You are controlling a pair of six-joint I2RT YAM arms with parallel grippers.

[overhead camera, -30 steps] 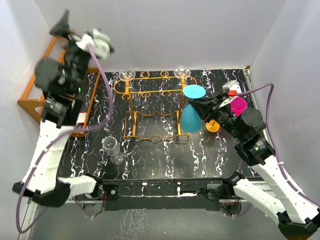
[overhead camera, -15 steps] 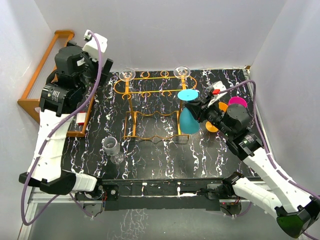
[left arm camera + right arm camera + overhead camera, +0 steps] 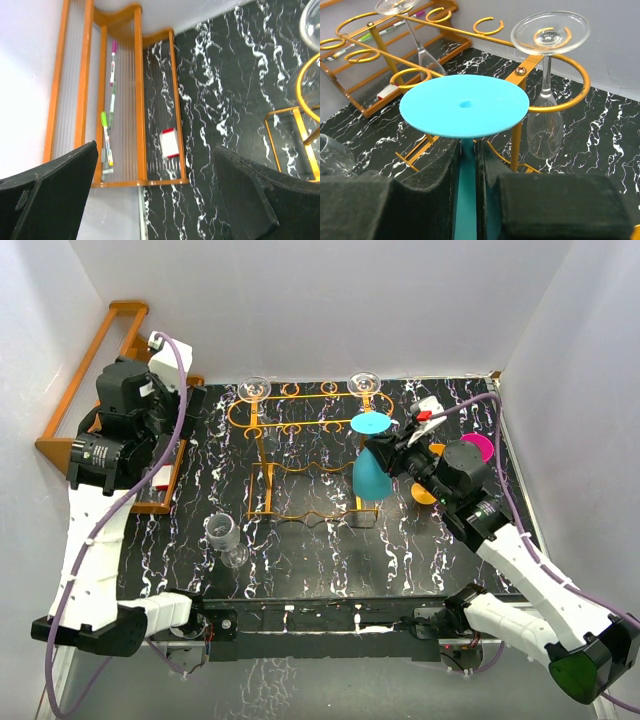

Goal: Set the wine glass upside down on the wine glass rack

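Overall: black, white-veined table [image 3: 330, 552] with two arms at its near edge; white walls all round.
Wine glass: teal wine glass [image 3: 370, 478] held upside down, its flat round foot uppermost and its bowl hanging below.
Wine glass, position: at the right end of the rack, on the side facing the right arm. In the right wrist view its foot [image 3: 464, 105] is about level with the top loops. Whether the stem sits inside a loop cannot be told.
Right gripper [image 3: 388, 450]: closed almost fully on the teal stem, which runs up between the two black finger pads [image 3: 427, 200] just under the foot.
Wine glass rack [image 3: 310, 397]: orange-gold wire frame standing mid-table towards the back, with open round loops along its top rails.
Clear stemmed glasses: two hang upside down in the back loops, one at the left end [image 3: 254, 388] and one at the right end [image 3: 363, 383].
Loose clear glass [image 3: 225, 538]: on the table in front of the rack, to the left and apart from it.
Magenta piece [image 3: 478, 448] and orange piece [image 3: 427, 491]: on the table beyond the right arm, partly hidden by it.
Left gripper [image 3: 155, 165]: spread wide with nothing between the fingers, raised above the wooden rack.
Wooden rack [image 3: 137, 100]: brown and stepped, at the table's left edge; it holds markers [image 3: 106, 137] and a small red-and-white block [image 3: 169, 142].
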